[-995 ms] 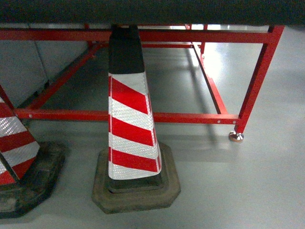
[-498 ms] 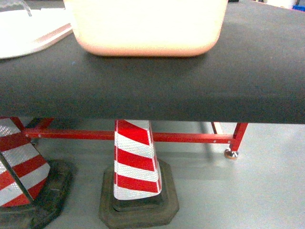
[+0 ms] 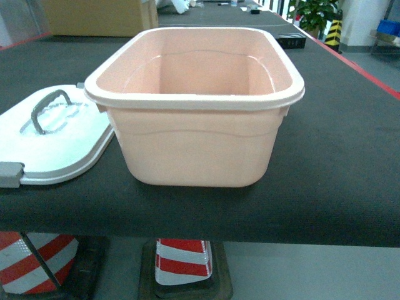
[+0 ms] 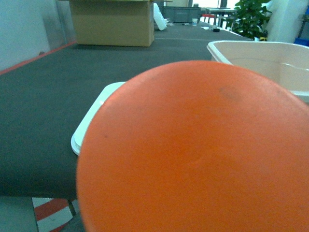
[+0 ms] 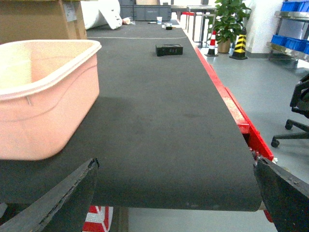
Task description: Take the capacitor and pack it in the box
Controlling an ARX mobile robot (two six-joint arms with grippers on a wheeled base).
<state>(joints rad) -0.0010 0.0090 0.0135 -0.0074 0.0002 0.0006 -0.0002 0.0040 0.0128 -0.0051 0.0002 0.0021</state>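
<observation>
Box [image 3: 197, 150] sits dead centre, lid [image 3: 59, 140] crowding it at nine o'clock; bare table [image 3: 350, 144] at three o'clock.

box [image 3: 194, 147] stands on the table [image 3: 337, 162], lid [image 3: 56, 140] just left, carton [image 3: 100, 15] behind.

grey floor [image 5: 251, 92] | long black table [image 3: 337, 162] | potted plant [image 5: 226, 21] | office chair [image 5: 297, 113]

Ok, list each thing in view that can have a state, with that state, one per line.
Pale pink rounded plastic tub: upright, lid off, nothing seen inside.
White lid with grey latch tabs: off, flat on the black table, left of the tub.
Brown cardboard carton: upright.
Right gripper: open, holding nothing.
Left gripper: holding an orange disc.
</observation>
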